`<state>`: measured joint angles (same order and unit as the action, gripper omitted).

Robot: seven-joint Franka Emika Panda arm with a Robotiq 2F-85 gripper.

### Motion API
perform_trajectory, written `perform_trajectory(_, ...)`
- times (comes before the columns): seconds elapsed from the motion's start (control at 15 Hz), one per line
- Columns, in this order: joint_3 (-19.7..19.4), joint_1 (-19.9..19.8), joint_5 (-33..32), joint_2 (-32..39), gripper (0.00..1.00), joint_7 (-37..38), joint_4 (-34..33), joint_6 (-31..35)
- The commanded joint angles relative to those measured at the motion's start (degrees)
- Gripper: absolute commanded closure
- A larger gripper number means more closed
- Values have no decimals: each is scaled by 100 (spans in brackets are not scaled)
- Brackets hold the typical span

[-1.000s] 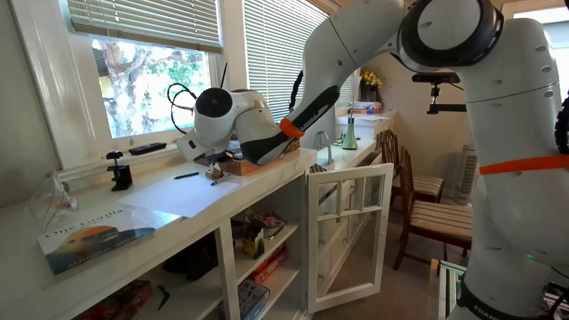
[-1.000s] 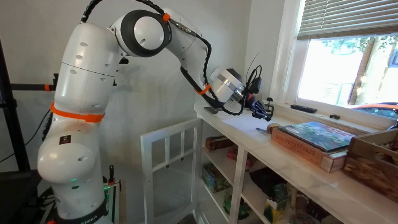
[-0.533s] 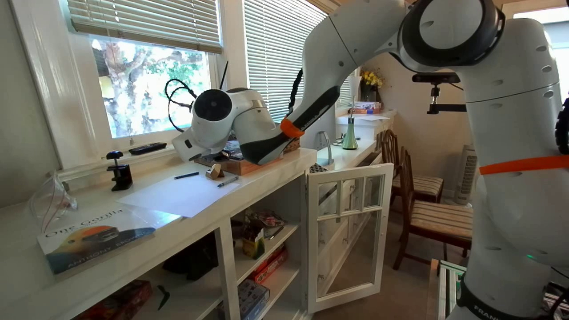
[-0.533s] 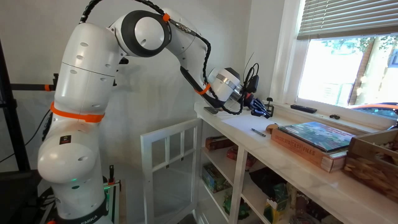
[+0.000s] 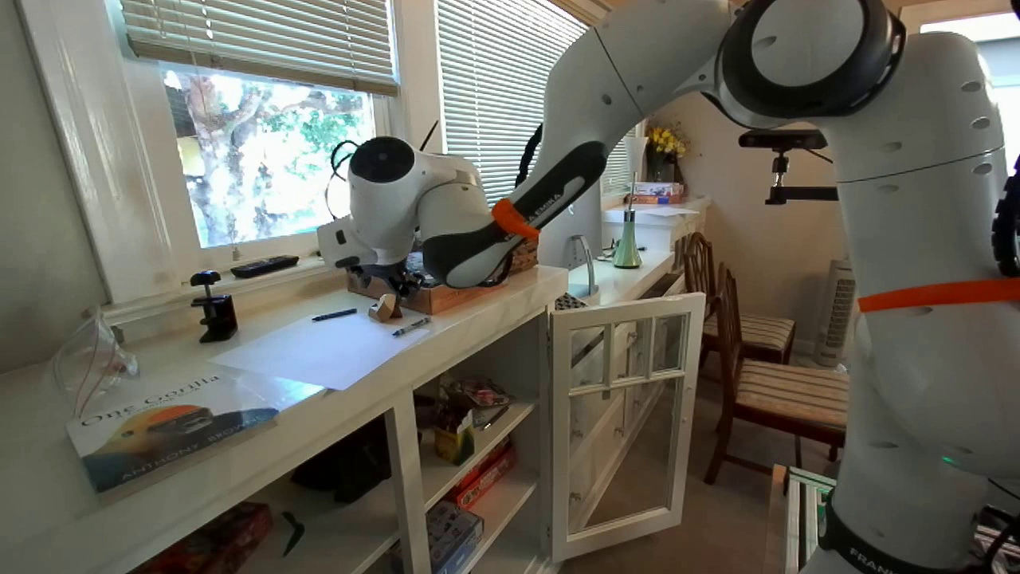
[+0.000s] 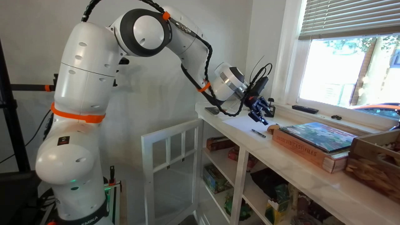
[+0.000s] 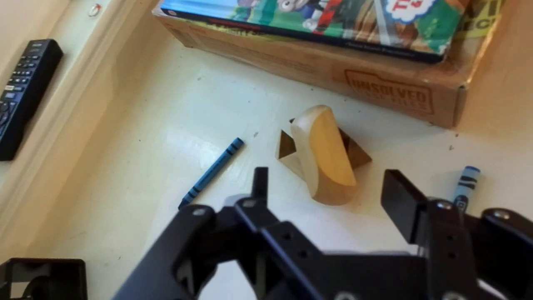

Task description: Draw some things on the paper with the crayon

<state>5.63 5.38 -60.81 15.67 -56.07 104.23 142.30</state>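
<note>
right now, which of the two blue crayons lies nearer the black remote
The darker blue crayon, lying between the wooden block and the remote in the wrist view. The paler blue crayon lies on the block's other side.

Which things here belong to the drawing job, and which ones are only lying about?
For the drawing:
- paper
- darker blue crayon
- paler blue crayon (either could be meant)

Just lying about:
- wooden piece
- remote
- clamp
- cardboard box
- One Gorilla book
</note>
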Motion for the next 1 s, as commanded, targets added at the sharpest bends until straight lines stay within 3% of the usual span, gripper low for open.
perform_trajectory(0.0, 180, -292, 1402, -123, 0, -679, 153, 9)
perform_trajectory(0.4, 169, -482, 3456, -131, 0, -1826, 32, -269)
perform_trajectory(0.93, 68, -590, 4653, -146, 0, -2623, -100, -901)
